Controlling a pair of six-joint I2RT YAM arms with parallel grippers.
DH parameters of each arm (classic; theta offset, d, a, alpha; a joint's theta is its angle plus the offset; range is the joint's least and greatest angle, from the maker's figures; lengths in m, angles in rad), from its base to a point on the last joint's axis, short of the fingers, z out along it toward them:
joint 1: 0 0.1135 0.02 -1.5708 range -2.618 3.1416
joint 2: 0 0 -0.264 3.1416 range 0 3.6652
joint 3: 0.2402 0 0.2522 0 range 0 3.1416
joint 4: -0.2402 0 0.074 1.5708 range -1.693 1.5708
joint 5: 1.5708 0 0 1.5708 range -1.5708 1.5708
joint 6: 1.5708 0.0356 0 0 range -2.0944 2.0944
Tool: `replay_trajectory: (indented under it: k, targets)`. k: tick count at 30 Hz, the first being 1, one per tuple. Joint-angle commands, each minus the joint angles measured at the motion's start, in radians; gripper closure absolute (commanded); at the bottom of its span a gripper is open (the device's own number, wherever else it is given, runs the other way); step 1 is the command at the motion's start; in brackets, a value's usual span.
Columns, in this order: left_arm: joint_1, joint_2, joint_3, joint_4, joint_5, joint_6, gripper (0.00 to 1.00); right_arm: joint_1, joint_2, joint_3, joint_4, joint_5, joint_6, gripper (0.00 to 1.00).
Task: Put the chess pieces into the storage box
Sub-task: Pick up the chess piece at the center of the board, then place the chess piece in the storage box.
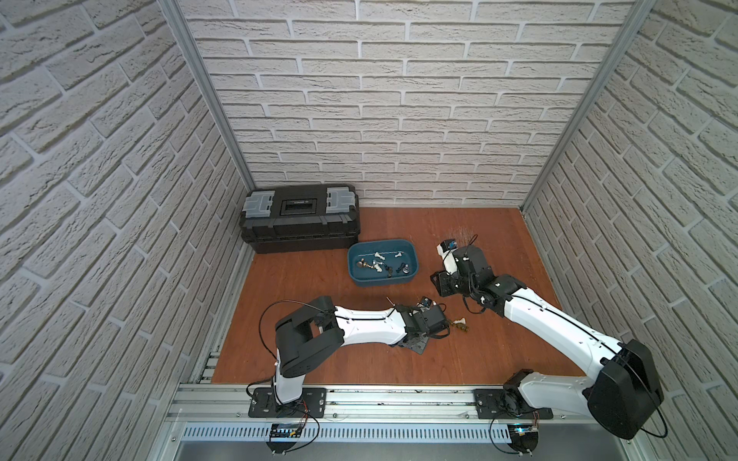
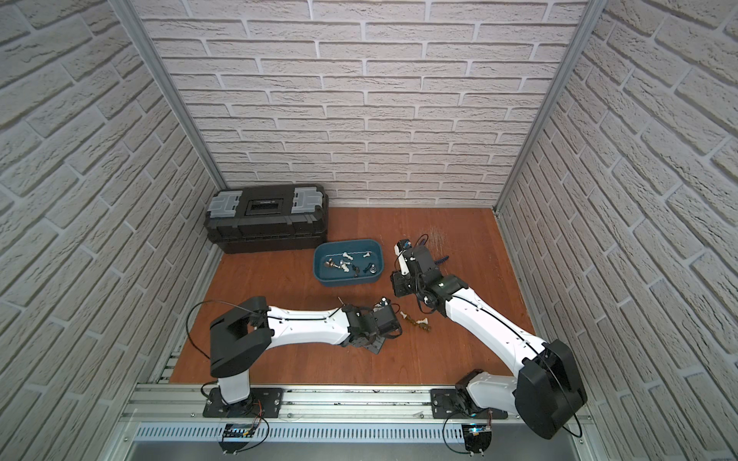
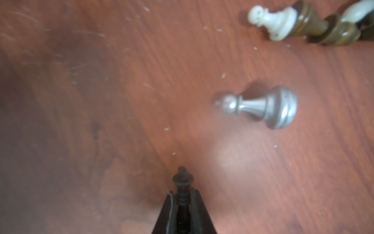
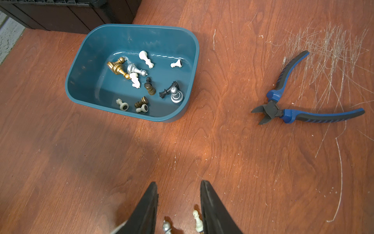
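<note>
- Wooden table [image 4: 232, 154]: lies under both pairs of fingers.
- Black toolbox [image 1: 299, 217]: at the back wall, far beyond both grippers.
- Storage box [image 4: 81, 77]: ahead of the right fingers and well apart from them, toward the left arm's side. It holds about a dozen toppled chess pieces [image 4: 115, 67] in white, gold, silver and dark.
- Pliers [image 4: 272, 106]: ahead of the right fingers on the opposite side, handles spread.
- Right gripper [image 4: 179, 184]: fingers moderately parted, gripping nothing.
- Left gripper [image 3: 183, 194]: fingers pinched on a black piece [image 3: 183, 180], whose head pokes past the tips.
- Silver pawn [image 3: 263, 107]: lies on its side ahead of the left fingertips, apart from them.
- White pawn [image 3: 273, 20] and brown pieces [image 3: 309, 24]: farther ahead, touching each other.
</note>
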Motion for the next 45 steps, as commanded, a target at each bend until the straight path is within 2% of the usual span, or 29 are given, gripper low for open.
replay_trajectory:
  k: [1, 5, 9, 14, 18, 22, 25, 32, 37, 41, 45]
  targets:
    - [0.054, -0.102, -0.024, 0.044, -0.039, 0.027, 0.92, -0.007, 0.002, -0.012, 0.04, -0.011, 0.008, 0.61]
    - [0.173, -0.186, -0.059, 0.092, -0.037, 0.085, 0.9, -0.007, 0.009, -0.01, 0.046, -0.021, 0.015, 0.61]
    - [0.338, -0.19, -0.015, 0.071, -0.027, 0.19, 0.89, -0.007, 0.022, -0.006, 0.041, -0.054, 0.033, 0.61]
    - [0.53, -0.112, 0.098, 0.05, -0.019, 0.31, 0.89, -0.006, 0.035, -0.026, 0.045, -0.137, 0.074, 0.61]
    - [0.622, 0.015, 0.216, 0.003, 0.001, 0.361, 0.87, -0.005, 0.041, -0.04, 0.038, -0.172, 0.09, 0.61]
    - [0.651, 0.097, 0.275, 0.003, 0.008, 0.377, 0.85, -0.001, 0.026, -0.046, -0.009, -0.174, 0.086, 0.61]
    - [0.666, 0.143, 0.313, -0.001, 0.012, 0.38, 0.79, 0.002, 0.003, -0.052, -0.065, -0.164, 0.077, 0.61]
    - [0.668, 0.165, 0.355, 0.0, 0.026, 0.381, 0.6, 0.004, -0.03, -0.074, -0.197, -0.145, 0.079, 0.58]
    - [0.657, 0.088, 0.309, 0.01, 0.03, 0.381, 0.58, 0.012, -0.043, -0.089, -0.284, -0.156, 0.093, 0.56]
    - [0.633, -0.03, 0.219, 0.024, 0.031, 0.367, 0.58, 0.037, -0.01, -0.102, -0.315, -0.185, 0.075, 0.55]
    - [0.598, -0.149, 0.108, 0.045, 0.037, 0.324, 0.56, 0.074, 0.027, -0.12, -0.309, -0.161, 0.074, 0.55]
